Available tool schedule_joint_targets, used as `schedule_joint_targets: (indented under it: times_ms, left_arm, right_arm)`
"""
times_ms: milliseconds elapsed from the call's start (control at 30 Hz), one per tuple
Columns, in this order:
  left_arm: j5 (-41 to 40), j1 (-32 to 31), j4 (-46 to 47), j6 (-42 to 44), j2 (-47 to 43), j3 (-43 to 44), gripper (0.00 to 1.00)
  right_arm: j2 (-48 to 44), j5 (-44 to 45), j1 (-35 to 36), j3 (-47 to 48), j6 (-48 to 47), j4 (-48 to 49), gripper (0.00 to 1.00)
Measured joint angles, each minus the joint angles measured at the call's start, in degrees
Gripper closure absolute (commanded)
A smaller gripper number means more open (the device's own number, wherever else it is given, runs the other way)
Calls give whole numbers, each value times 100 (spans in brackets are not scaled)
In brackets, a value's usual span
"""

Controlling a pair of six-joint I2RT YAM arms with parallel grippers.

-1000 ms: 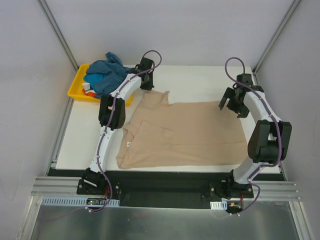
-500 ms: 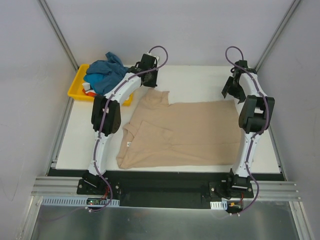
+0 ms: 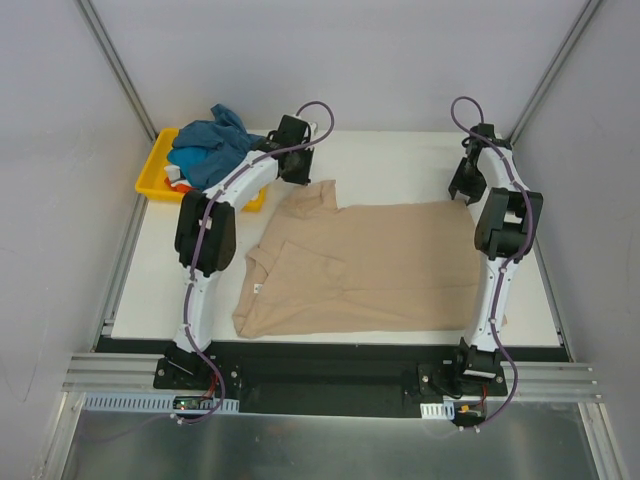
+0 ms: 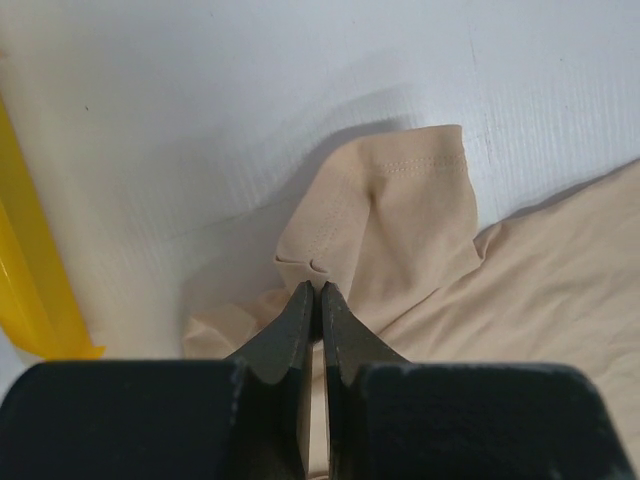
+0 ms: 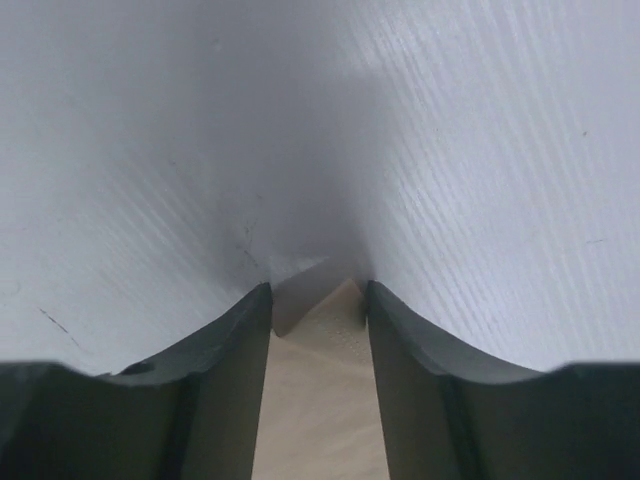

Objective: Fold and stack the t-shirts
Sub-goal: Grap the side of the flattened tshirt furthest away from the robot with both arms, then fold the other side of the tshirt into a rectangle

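A large beige t-shirt (image 3: 370,265) lies spread on the white table, with a small white label (image 3: 257,289) near its left edge. My left gripper (image 3: 297,172) is at the shirt's far left sleeve (image 4: 400,215). In the left wrist view this gripper (image 4: 315,288) is shut, its tips pinching a pucker in the sleeve's hem. My right gripper (image 3: 463,188) is at the shirt's far right corner. In the right wrist view its jaws (image 5: 318,290) stand apart, and the beige corner (image 5: 335,315) lies between them on the table. A teal-blue t-shirt (image 3: 210,148) is heaped in the tray.
A shallow yellow tray (image 3: 150,182) sits at the table's far left corner, with bits of white and orange-red cloth (image 3: 176,180) under the teal one. Grey walls close in the back and both sides. Bare white table (image 3: 400,160) runs behind the beige shirt.
My right gripper has swung to the far edge and down over the shirt's far right corner, its jaws narrowing. The left gripper has risen slightly, still shut on the sleeve.
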Motion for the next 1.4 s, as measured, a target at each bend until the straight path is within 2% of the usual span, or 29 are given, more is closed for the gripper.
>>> schedule_joint_targets:
  times_ms: [167,367,533,767,933,1400]
  left_arm:
    - [87,-13,15,0,-190,-111,100]
    - [177,-111,50,33,-643,-444,100]
    - [125,-337,120,153,-1207,-1027,100]
    - [-219,-846,249,247,-2221,-2264,100]
    - [-328,-944,343,168,-3045,-3128,100]
    - [-481,-949,470,-809,-5517,-5093,100]
  right_arm:
    - [-186,-37,0,-348,-68,219,86]
    - [-341,-68,-15,-590,-245,337,99]
    - [-861,-387,-15,-1405,-404,608,99]
    - [-2218,-654,-9,-2889,-468,879,99]
    - [-3062,-599,-9,-3611,-466,973,99]
    - [-4262,118,-9,-4205,-544,765,99]
